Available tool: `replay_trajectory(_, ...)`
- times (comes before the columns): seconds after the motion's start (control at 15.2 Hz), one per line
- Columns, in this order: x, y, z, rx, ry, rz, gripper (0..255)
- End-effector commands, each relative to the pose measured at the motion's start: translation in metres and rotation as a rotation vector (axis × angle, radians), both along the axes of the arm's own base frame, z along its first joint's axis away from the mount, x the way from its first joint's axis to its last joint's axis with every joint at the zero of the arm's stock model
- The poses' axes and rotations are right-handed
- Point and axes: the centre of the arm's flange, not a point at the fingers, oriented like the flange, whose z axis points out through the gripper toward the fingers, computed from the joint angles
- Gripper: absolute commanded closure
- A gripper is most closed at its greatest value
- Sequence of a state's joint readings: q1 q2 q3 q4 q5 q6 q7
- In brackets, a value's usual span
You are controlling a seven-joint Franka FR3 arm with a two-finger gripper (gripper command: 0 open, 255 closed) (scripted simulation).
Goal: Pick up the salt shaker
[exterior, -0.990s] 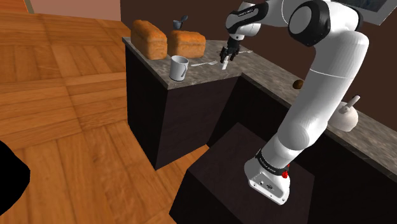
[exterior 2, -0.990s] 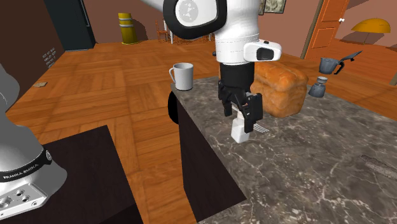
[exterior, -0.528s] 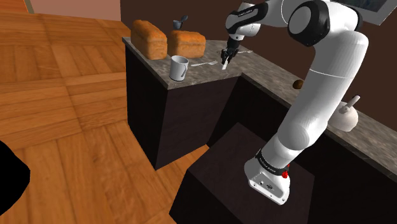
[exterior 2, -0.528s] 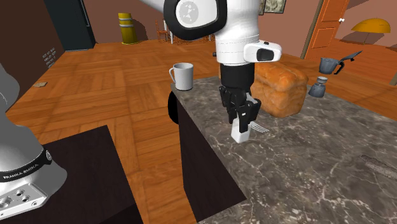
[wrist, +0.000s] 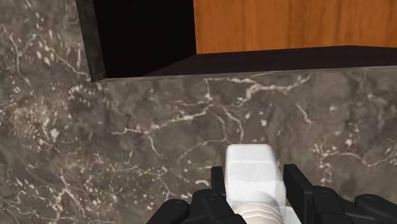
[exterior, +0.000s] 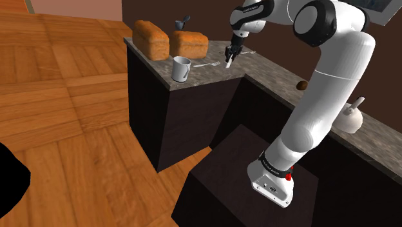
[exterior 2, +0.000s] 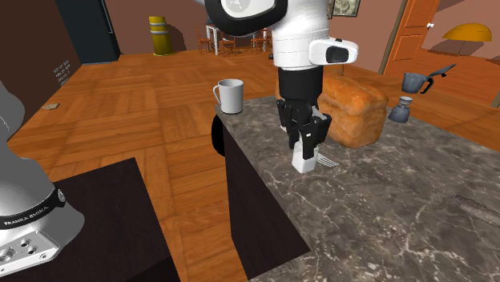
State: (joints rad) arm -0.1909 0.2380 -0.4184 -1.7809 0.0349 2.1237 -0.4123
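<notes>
The salt shaker (exterior 2: 304, 159) is a small white block. My black gripper (exterior 2: 305, 141) points straight down and is shut on its upper part, holding it upright just above the dark marbled countertop (exterior 2: 385, 208). In the shoulder view the shaker (exterior: 228, 63) hangs from the gripper (exterior: 230, 55) over the counter (exterior: 206, 74), near its inner corner. In the wrist view the shaker (wrist: 251, 170) sits clasped between the two fingers (wrist: 294, 183), with the counter's edge and the wood floor beyond.
A white mug (exterior 2: 231, 96) stands at the counter's corner. A fork (exterior 2: 327, 162) lies beside the shaker. Bread loaves (exterior: 151, 39) and a grey kettle (exterior 2: 417, 80) stand further back. A round white pot (exterior: 350, 118) sits on the side counter.
The fingers have closed on the salt shaker, and the gripper has since risen slightly, taking the shaker off the countertop.
</notes>
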Motion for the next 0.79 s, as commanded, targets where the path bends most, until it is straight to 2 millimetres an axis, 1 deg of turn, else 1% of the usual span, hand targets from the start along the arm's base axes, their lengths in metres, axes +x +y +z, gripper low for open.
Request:
replay_trajectory(0.0, -0.001, 0.000, 0.010, 0.000, 0.000, 0.000, 255)
replay_trajectory(0.59, -0.001, 0.000, 0.058, 0.000, 0.000, 0.000, 255)
replay_trajectory(0.73, -0.001, 0.000, 0.059, 0.000, 0.000, 0.000, 255)
